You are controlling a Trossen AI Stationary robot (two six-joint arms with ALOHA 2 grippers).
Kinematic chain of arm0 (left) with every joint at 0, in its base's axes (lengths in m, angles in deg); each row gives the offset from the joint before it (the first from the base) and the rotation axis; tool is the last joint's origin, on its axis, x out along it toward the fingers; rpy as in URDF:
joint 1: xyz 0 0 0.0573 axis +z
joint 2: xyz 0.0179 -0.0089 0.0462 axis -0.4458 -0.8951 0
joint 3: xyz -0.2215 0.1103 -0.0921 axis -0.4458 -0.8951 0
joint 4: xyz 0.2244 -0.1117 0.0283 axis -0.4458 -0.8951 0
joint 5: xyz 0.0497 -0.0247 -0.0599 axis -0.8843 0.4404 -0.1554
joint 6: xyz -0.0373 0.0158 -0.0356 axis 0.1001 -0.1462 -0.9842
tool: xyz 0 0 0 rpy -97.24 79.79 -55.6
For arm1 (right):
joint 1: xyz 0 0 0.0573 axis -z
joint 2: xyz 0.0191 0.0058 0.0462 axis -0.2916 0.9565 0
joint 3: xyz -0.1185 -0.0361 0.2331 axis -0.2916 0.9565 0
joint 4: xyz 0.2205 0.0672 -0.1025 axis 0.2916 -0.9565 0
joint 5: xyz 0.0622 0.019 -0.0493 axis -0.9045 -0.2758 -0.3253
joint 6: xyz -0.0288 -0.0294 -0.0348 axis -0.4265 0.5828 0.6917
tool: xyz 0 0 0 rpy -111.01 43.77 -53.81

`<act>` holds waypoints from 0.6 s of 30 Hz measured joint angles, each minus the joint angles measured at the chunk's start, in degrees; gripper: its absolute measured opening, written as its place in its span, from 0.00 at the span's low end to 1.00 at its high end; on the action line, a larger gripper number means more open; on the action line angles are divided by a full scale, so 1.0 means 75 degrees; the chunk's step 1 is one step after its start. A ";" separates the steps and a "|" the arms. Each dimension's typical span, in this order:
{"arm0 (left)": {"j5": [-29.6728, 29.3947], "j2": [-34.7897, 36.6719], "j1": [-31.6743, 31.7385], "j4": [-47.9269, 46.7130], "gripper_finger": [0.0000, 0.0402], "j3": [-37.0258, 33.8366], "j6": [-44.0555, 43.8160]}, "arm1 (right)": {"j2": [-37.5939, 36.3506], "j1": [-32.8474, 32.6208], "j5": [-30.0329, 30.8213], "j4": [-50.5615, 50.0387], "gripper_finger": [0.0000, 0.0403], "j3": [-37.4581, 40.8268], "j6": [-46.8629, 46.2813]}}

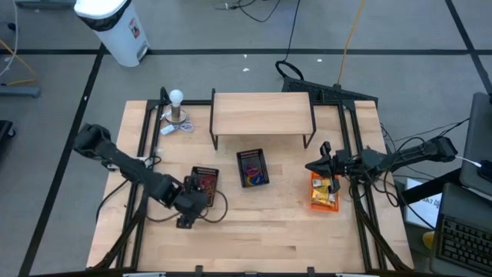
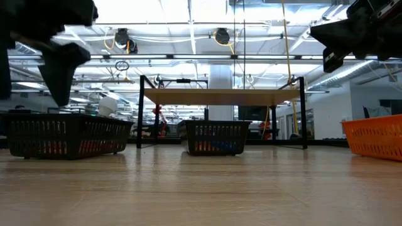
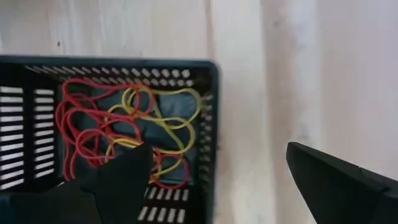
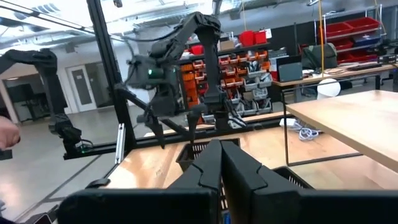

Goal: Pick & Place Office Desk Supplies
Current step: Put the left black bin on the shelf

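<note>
Your left tool [image 3: 211,177] hung wide open and empty over the black basket [image 1: 204,181] of rubber bands [image 3: 118,127], while your right tool [image 4: 221,165], fingers pressed together, hovered above the orange basket [image 1: 324,191].

High view: overhead, facing straight down on the whole table [image 1: 254,231].
Low view: tabletop height, facing level across the table into the room.
Left wrist view: close above the black basket [image 3: 211,124], facing down.
Right wrist view: facing across the table toward the left arm [image 4: 168,62].
Shared: wooden shelf [image 1: 261,114] in high, low and right wrist views.
</note>
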 joint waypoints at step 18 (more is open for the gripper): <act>0.0395 -0.1423 0.0144 0.0027 0.57 -0.0006 0.0291 | 0.0156 -0.0128 0.0162 0.0047 0.00 0.0000 -0.0058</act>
